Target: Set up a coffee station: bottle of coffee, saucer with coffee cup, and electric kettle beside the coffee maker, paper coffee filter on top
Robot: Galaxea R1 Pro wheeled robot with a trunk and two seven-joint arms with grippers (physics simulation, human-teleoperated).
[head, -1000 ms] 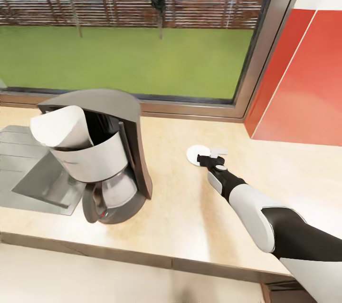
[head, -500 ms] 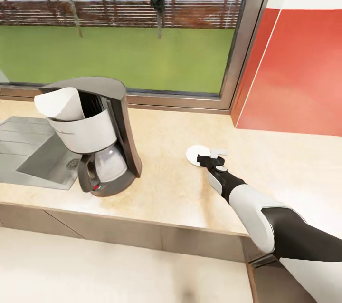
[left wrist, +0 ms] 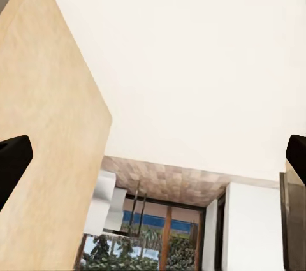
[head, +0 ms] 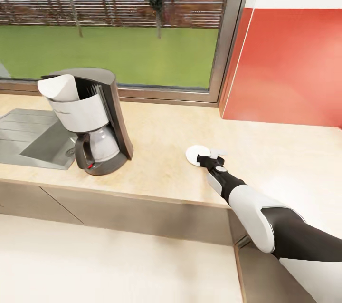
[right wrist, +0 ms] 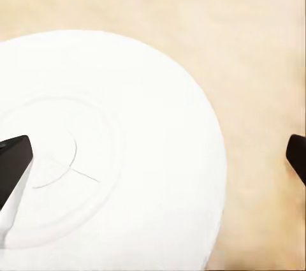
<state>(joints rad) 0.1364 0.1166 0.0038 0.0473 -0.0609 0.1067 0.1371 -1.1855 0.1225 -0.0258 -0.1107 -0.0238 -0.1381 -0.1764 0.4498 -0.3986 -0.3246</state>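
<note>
The coffee maker [head: 102, 117] stands on the kitchen countertop [head: 161, 174] beside the sink, with the paper coffee filter [head: 59, 88] sticking out of its top. The white saucer [head: 194, 153] lies to its right, just ahead of my right gripper [head: 209, 155]. In the right wrist view the saucer [right wrist: 127, 124] lies face-on between the wide-apart fingertips of my right gripper [right wrist: 153, 156], which is open. I cannot tell whether the saucer rests on the counter. My left gripper [left wrist: 153, 162] is open on nothing. The bottle of coffee, coffee cup, electric kettle and kitchen shelf are out of view.
A steel sink [head: 28, 134] is set into the counter at the left. A window [head: 118, 32] runs behind it and a red wall panel [head: 289, 65] stands at the back right. Grey cabinet fronts [head: 142, 212] drop to a pale floor [head: 118, 265].
The camera has pulled back and to the right, so the coffee maker and counter look smaller and farther. My right arm and the saucer at its gripper keep the same place in the picture.
</note>
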